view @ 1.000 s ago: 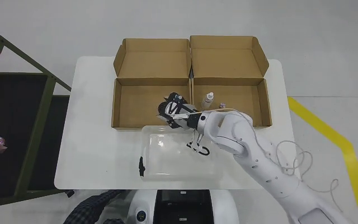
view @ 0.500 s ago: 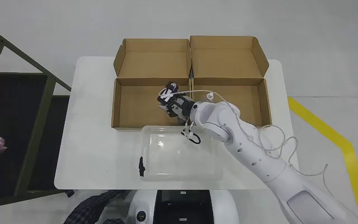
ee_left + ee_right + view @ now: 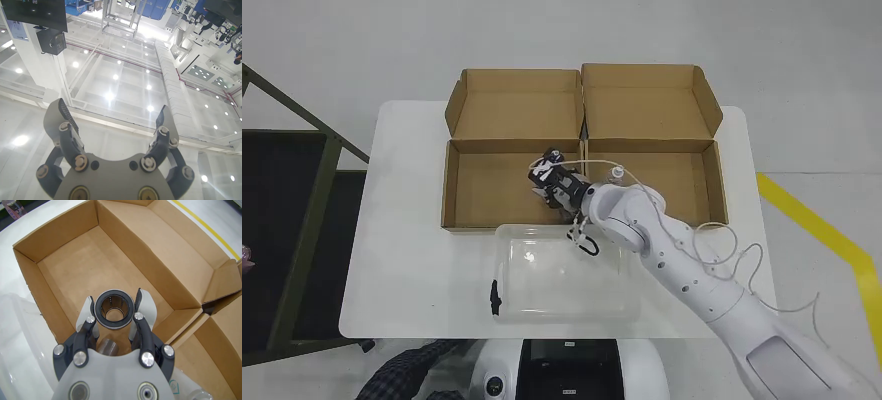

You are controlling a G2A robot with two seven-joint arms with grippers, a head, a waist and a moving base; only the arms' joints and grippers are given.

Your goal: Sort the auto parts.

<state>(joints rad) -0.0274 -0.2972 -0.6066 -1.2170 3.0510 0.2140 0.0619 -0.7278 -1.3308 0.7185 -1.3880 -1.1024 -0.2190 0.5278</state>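
We judge this to be the placing step: a bearing is carried over the left box and must now be let down into it. Our left hand is released, its fingers wide apart and nothing between them; it points up, away from the worktop. A small black part lies at the left edge of the bin; whether inside or outside, we cannot tell. The right hand hangs over the floor of the left box, near its right wall, and grasps the bearing by its sides. Below the hand a metal cylinder lies in the box. The next move calls for lowering beside that cylinder, then opening the fingers. The right box stands just beside.
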